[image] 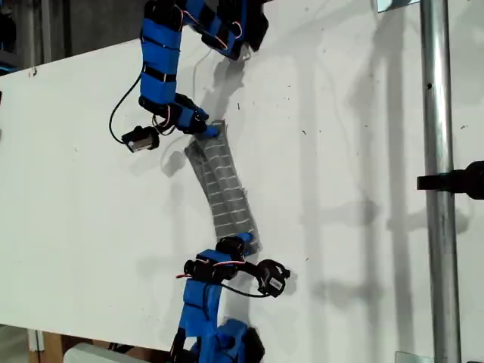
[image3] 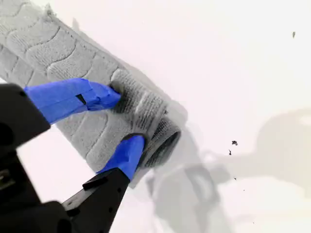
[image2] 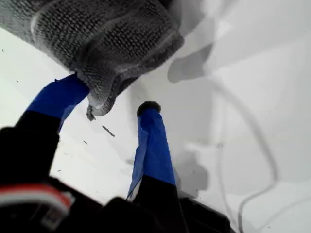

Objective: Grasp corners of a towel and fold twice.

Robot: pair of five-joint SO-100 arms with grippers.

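Observation:
The grey striped towel [image: 223, 185] lies as a narrow folded band on the white table [image: 340, 189], running between the two arms in the exterior view. My first gripper [image: 204, 130] is at its upper end. In the first wrist view that gripper [image2: 121, 104] is open: a towel corner [image2: 99, 104] hangs over one blue finger [image2: 60, 94], and the other finger [image2: 150, 141] stands free. My second gripper [image: 240, 243] is at the lower end. There my second gripper [image3: 124, 119] is shut on the towel's [image3: 73, 58] folded edge.
A vertical metal pole [image: 437, 151] with a black clamp [image: 457, 181] stands at the exterior view's right. The table's edge [image: 76, 57] runs along the upper left of that view. Black cables [image: 115, 113] loop beside the first arm.

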